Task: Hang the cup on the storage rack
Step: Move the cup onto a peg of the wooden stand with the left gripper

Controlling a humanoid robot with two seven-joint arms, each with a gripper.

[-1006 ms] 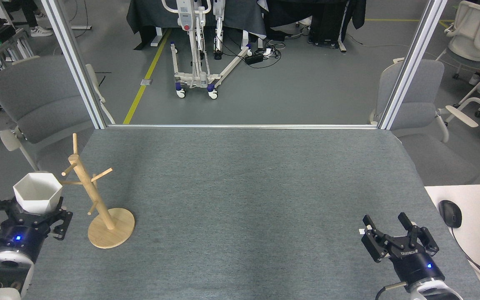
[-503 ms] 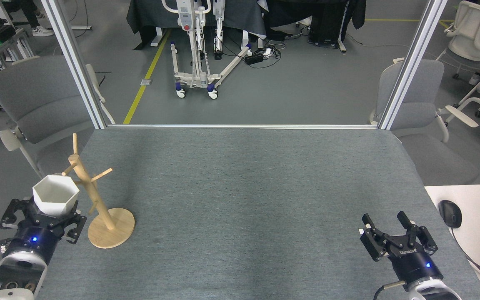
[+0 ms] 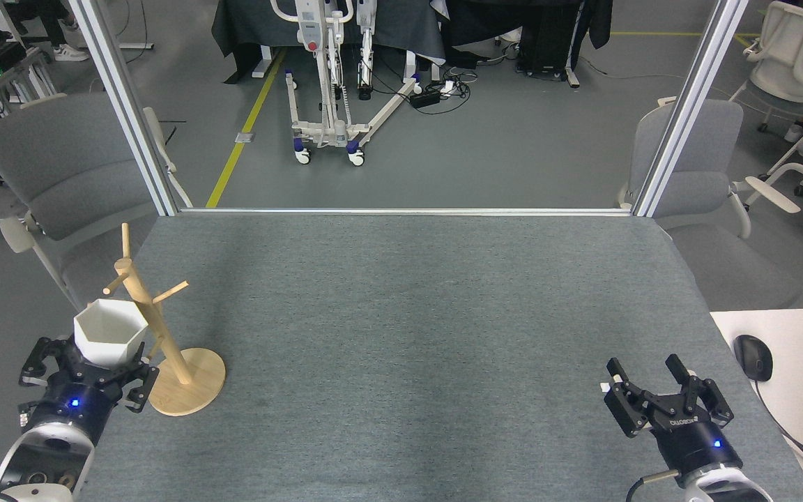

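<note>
A humanoid robot's left gripper (image 3: 98, 368) grasps a white faceted cup (image 3: 110, 332) from the near side at the near left corner of a grey felt-covered table (image 3: 408, 328). The cup sits upright in the black fingers (image 3: 138, 387), its hexagonal mouth open to the ceiling, and presses close against the left side of the wooden mug rack (image 3: 161, 335). One of the rack's lower pegs appears to meet the cup's right wall, though the handle tab is hidden and it cannot be told whether the peg passes through it. The rack stands on its round disc base, which the gripper's right edge overlaps in the head view; its upper pegs angle up, bare, above the cup's rim.

At the near right of the table, well apart from the rack, the right gripper (image 3: 652, 387) hovers with its fingers spread and nothing between them, a small blue light glowing on its wrist.

Beyond the table's far edge, two aluminium frame posts (image 3: 129, 111) rise on either side. Grey office chairs (image 3: 60, 174) stand to the left and right, and a wheeled white stand (image 3: 325, 104) is parked on the grey floor beside a yellow floor line (image 3: 245, 129). A black computer mouse (image 3: 752, 357) lies on a white desk (image 3: 792, 390) at the right.
</note>
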